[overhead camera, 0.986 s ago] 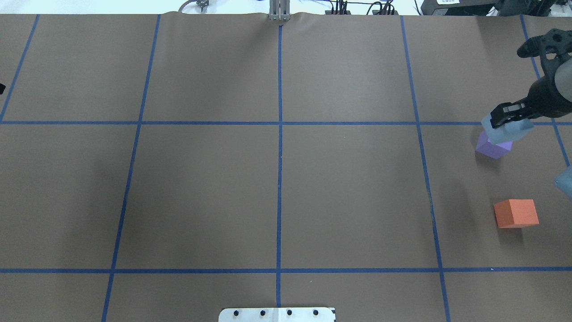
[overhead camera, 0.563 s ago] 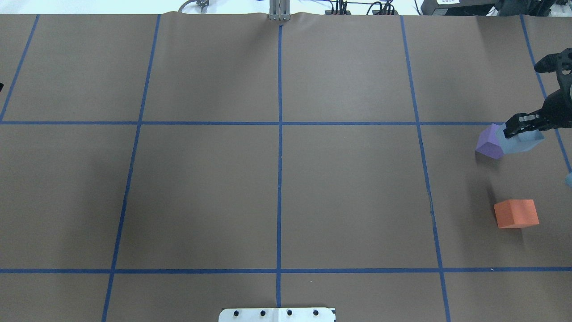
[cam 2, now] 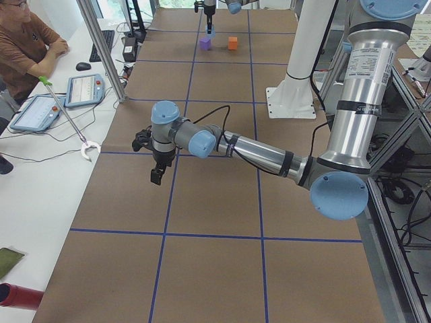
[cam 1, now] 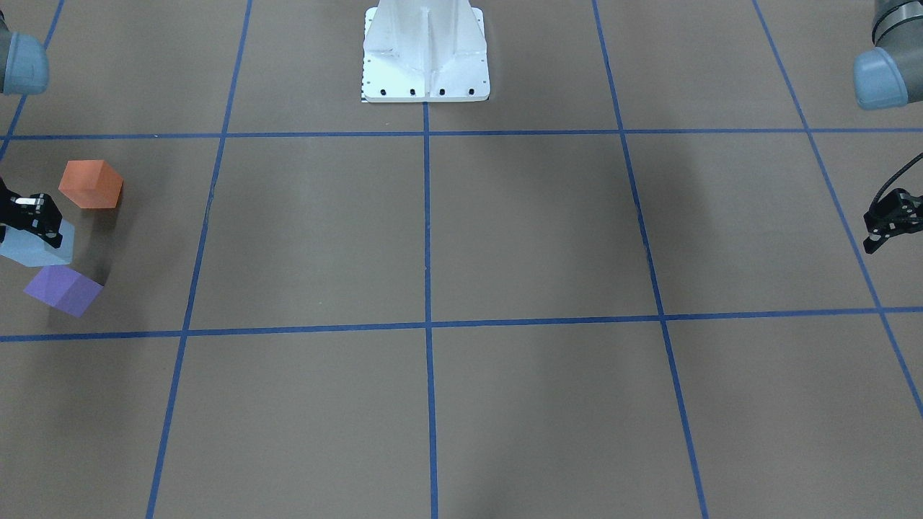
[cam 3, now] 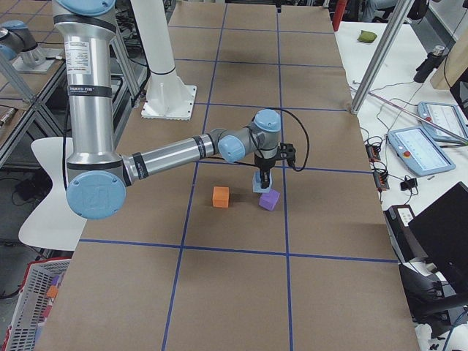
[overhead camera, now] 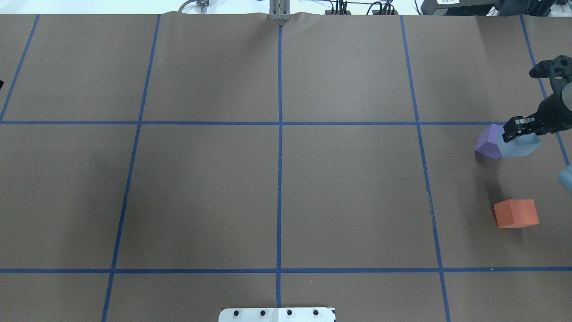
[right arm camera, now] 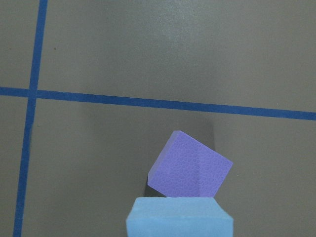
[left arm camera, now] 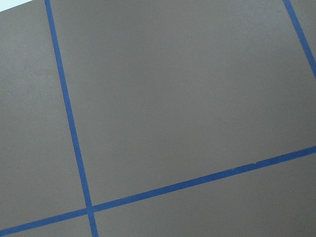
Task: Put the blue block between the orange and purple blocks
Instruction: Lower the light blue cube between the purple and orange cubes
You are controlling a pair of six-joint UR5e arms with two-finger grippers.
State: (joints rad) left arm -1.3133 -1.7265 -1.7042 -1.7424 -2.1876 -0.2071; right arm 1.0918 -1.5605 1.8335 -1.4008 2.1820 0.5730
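My right gripper [overhead camera: 519, 129] is shut on the light blue block [overhead camera: 520, 146] and holds it in the air, higher than the purple block [overhead camera: 488, 142] and close to it. The two do not touch. The blue block does not rest on the table. The orange block [overhead camera: 516, 213] lies apart, nearer the robot. In the front-facing view the blue block [cam 1: 40, 245] sits between the orange block [cam 1: 90, 184] and the purple block [cam 1: 63, 290], offset towards the table's end. The right wrist view shows the blue block [right arm camera: 178, 217] just before the purple block [right arm camera: 190, 168]. My left gripper [cam 1: 876, 238] hovers empty far away, its fingers wide open.
Brown paper with a blue tape grid [overhead camera: 279, 123] covers the table. The white robot base plate [cam 1: 425, 50] stands at the near middle edge. Operators' tablets, cables and a person [cam 2: 27, 47] are beyond the far edge.
My right gripper has carried the blue block from above the purple block down towards its right side. The purple block now shows more fully. The left arm has not moved.
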